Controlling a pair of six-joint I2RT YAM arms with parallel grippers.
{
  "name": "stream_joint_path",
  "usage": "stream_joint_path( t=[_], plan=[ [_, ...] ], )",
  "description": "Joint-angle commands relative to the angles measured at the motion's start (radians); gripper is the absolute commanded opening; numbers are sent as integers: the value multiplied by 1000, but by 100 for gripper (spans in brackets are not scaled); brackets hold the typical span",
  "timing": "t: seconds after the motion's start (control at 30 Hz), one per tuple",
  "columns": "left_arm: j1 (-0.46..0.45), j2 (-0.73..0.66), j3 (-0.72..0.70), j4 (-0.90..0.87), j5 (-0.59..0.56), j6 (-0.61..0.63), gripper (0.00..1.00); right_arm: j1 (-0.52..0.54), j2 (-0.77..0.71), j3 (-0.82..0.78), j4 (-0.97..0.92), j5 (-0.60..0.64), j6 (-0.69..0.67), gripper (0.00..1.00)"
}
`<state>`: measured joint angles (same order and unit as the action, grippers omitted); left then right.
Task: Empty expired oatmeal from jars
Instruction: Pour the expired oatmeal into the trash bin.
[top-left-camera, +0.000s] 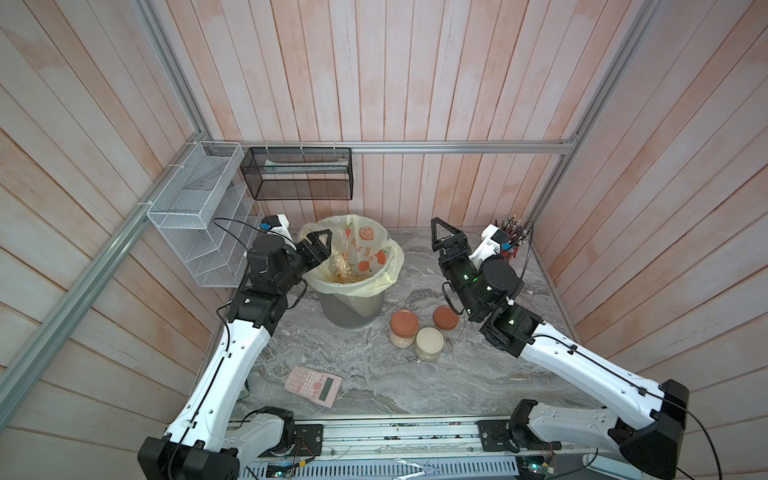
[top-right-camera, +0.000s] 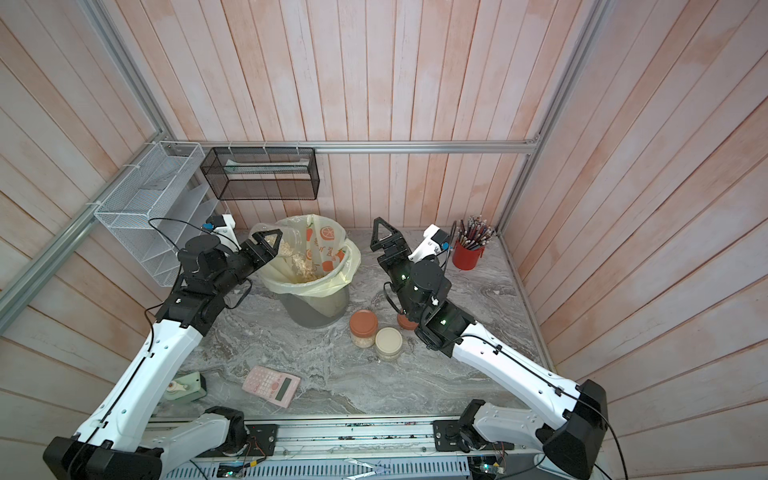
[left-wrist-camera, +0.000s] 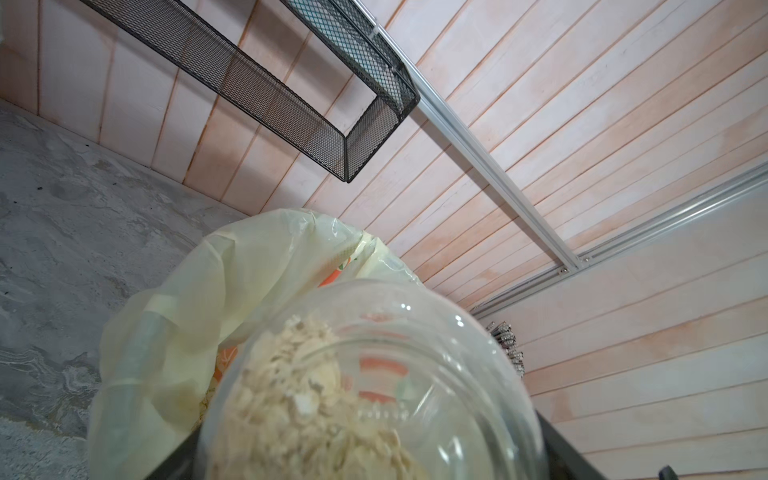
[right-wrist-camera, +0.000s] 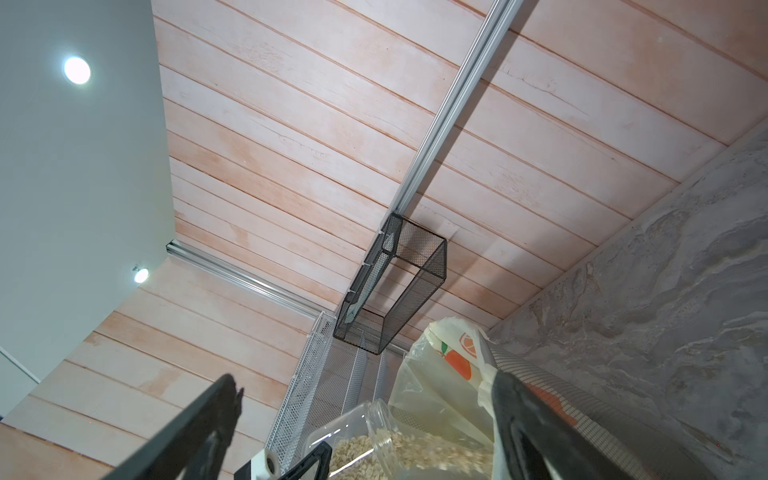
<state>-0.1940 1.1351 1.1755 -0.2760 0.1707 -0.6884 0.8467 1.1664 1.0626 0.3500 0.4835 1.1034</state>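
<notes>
Closest to the lens, in the left wrist view, the open jar (left-wrist-camera: 436, 353) fills the lower frame. It is tipped toward the bin, with oatmeal (left-wrist-camera: 299, 415) sliding to its neck. The left gripper (top-left-camera: 322, 244) pinches this jar by its body above the grey bin (top-left-camera: 351, 311). Flakes drop into the orange-print liner (top-left-camera: 368, 243), where a pale heap lies. The right gripper (right-wrist-camera: 361, 390) hangs beside the bin, fingers spread wide with nothing between them.

As I judge it, the first jar is mid-pour and not yet empty. The terracotta-lidded jar (top-left-camera: 404, 328) and the cream-lidded jar (top-left-camera: 429, 344) stand close together, perhaps touching, on the table (top-left-camera: 374, 386) near the bin. Their lids are on and pale filling shows through their walls, so both are left to open and tip out. Roughly a third of the job is nearly done.

Count: two arms, one bin with one liner, and three jars, one held and two standing. One loose terracotta lid (top-left-camera: 446, 318) lies just beside the standing pair, presumably off the held jar.
</notes>
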Motion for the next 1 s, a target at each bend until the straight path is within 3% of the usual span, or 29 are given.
stream_joint_path(
  t=[0.0, 0.53, 0.97],
  plan=[
    [10, 21, 87, 8, 91, 74, 22, -22, -20, -22, 0, -30, -28, 97],
    [60, 141, 261, -205, 152, 266, 21, -227, -94, -155, -81, -227, -21, 97],
    [59, 217, 365, -351, 146, 395, 19, -258, -66, -204, -37, -299, 0, 97]
  ],
)
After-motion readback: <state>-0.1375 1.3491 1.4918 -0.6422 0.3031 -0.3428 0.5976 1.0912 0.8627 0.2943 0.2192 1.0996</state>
